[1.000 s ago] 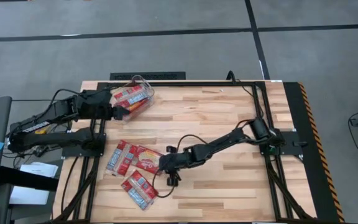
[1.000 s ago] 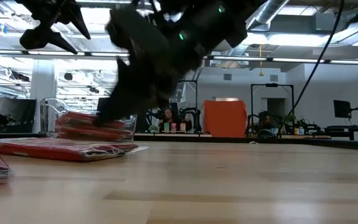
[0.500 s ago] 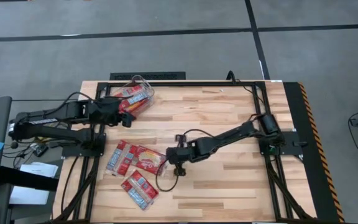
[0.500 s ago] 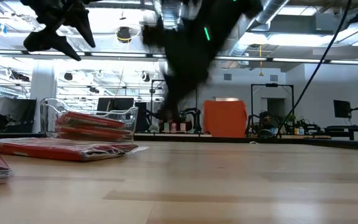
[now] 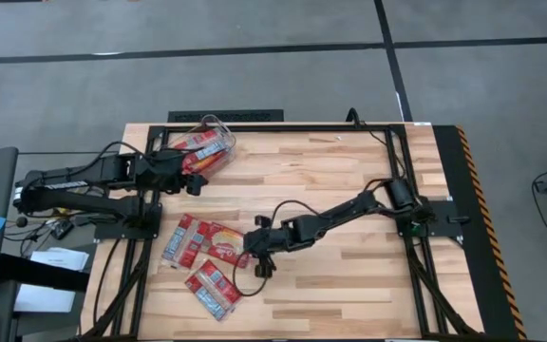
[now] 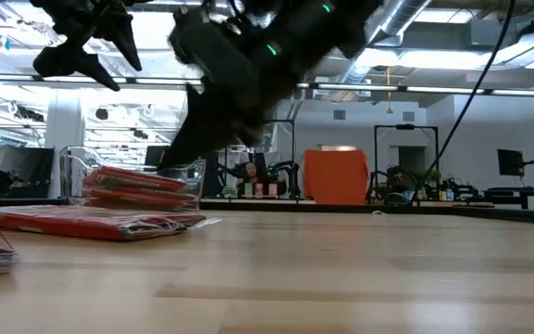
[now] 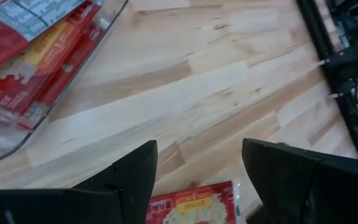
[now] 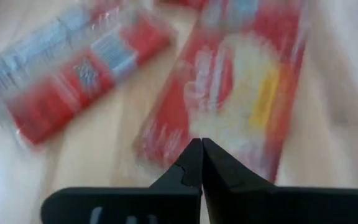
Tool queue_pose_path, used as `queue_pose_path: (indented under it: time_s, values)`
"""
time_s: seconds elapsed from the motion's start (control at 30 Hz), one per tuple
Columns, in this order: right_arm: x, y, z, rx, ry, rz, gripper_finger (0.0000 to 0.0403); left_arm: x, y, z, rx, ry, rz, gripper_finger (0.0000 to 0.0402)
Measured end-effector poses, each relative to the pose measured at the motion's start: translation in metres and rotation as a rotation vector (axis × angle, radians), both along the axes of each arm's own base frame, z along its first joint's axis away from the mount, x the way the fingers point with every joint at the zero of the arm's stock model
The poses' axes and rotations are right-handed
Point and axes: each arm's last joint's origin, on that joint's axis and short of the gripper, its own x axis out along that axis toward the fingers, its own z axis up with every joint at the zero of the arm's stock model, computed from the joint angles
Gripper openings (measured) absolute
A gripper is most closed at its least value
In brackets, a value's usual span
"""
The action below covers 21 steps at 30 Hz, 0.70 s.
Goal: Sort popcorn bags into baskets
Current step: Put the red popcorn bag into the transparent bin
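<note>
The clear bin (image 5: 222, 126) stands at the table's far left with red popcorn bags (image 5: 198, 147) stacked in it; its wall also shows in the low view (image 6: 74, 167) and the left wrist view (image 7: 73, 81). Three more bags lie flat near the table's near-left: two side by side (image 5: 207, 240) and one nearer (image 5: 212, 290). My left gripper (image 5: 196, 183) (image 7: 197, 180) is open, raised just on the near side of the bin. My right gripper (image 5: 252, 249) (image 8: 201, 165) is shut, hovering above the tan-oval bag (image 8: 229, 93), beside a grey-panelled one (image 8: 73, 74).
Bare wooden tabletop (image 5: 349, 171) stretches over the middle and right. Black frame rails (image 5: 402, 190) run along the table's sides, and a cable loops from the right arm near the bags (image 5: 254, 280). The room's shelves and an orange cabinet (image 6: 336, 176) lie beyond the far edge.
My right gripper shifted a little toward the table's right, then came back left over the tan-oval bag, slightly higher, staying shut. My left gripper drew a little away from the bin toward the near edge. The bags have not moved.
</note>
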Motion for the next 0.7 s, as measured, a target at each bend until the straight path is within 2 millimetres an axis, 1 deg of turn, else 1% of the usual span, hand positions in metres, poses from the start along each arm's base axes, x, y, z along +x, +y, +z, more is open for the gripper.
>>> queue_pose_path:
  time_s: [0.07, 0.17, 0.33, 0.4, 0.5, 0.7]
  values:
    - [0.007, 0.004, -0.012, 0.015, -0.023, 0.005, 0.0022, 0.001, 0.000, 0.000, -0.001, 0.001, 0.000, 0.0224]
    - [0.003, -0.002, -0.024, -0.001, 0.058, -0.008, 0.0014, 0.003, 0.000, -0.001, -0.001, 0.009, 0.000, 0.0224]
    - [0.000, -0.014, -0.033, -0.005, 0.154, -0.066, 0.0016, 0.005, 0.001, -0.003, -0.002, 0.027, -0.003, 0.0224]
    - [-0.003, -0.020, -0.032, -0.016, 0.197, -0.092, 0.0022, 0.006, 0.001, -0.004, -0.002, 0.030, -0.003, 0.0224]
    - [-0.011, -0.028, -0.025, -0.065, 0.257, -0.132, 0.0026, 0.006, 0.001, -0.004, 0.001, 0.035, -0.006, 0.0224]
    - [-0.027, -0.050, -0.014, -0.163, 0.394, -0.217, 0.0012, 0.006, 0.001, -0.004, 0.013, 0.040, -0.008, 0.0224]
